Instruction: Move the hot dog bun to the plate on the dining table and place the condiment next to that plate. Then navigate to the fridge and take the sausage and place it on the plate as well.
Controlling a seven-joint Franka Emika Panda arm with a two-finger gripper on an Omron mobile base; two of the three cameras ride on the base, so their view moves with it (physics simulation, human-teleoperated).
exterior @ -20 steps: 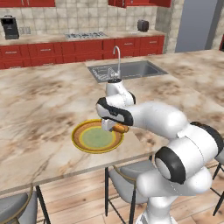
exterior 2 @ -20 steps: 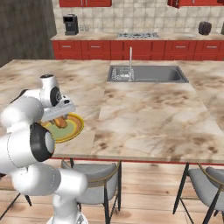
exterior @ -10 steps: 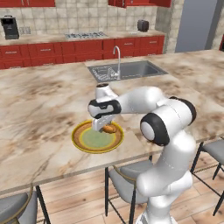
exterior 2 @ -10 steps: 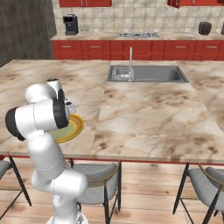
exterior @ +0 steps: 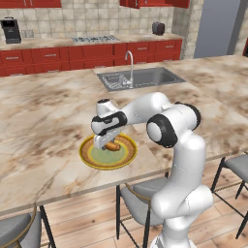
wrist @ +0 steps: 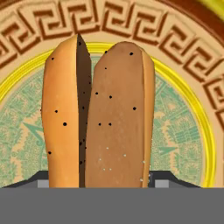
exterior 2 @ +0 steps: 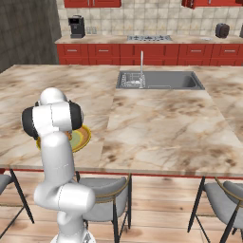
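The pincer [exterior: 107,144] hangs low over the plate [exterior: 89,157], jaws clamped on the hot dog bun [wrist: 100,113], which sits right between them above the green centre. Bun almost delivered; condiment, fridge trip and sausage all remain, I'd say.

Red cabinets [exterior: 92,53] along a tiled wall [exterior 2: 156,19], grey stools [exterior 2: 102,201] on wooden floor [exterior 2: 161,213].

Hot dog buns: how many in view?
1: the hot dog bun is held just above the plate on the dining table, in the jaws. Arm may hide others.
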